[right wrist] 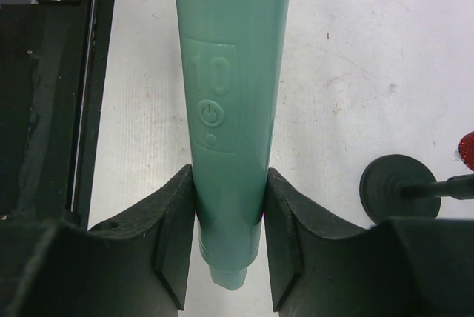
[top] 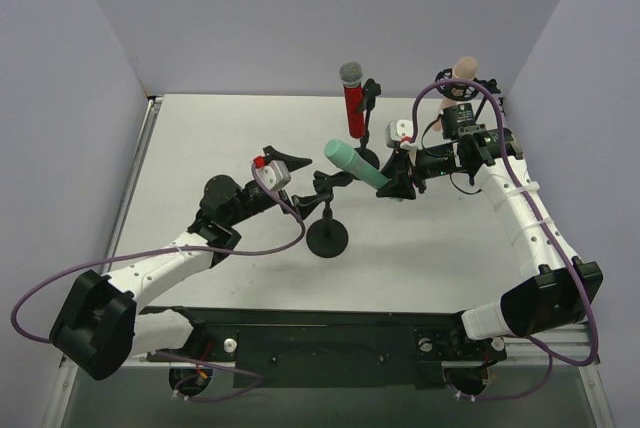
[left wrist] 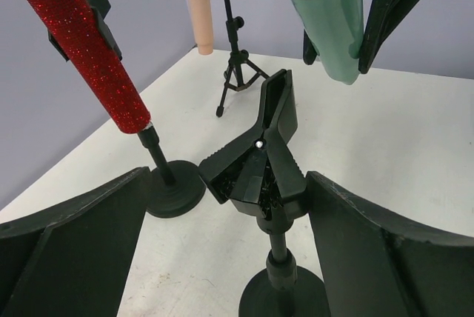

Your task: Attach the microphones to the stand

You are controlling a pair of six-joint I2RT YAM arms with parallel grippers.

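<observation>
My right gripper is shut on the tail end of the mint green microphone, holding it tilted above the table. Below its head stands a round-base stand whose black clip holds nothing. My left gripper is open, with one finger on each side of that clip and a gap to it on only one side. The glittery red microphone sits upright in its own stand. The peach-pink microphone stands at the back right.
A black tripod stand is at the back, next to the peach-pink microphone. The red microphone's round base lies close to the empty stand. Grey walls enclose the white table on three sides.
</observation>
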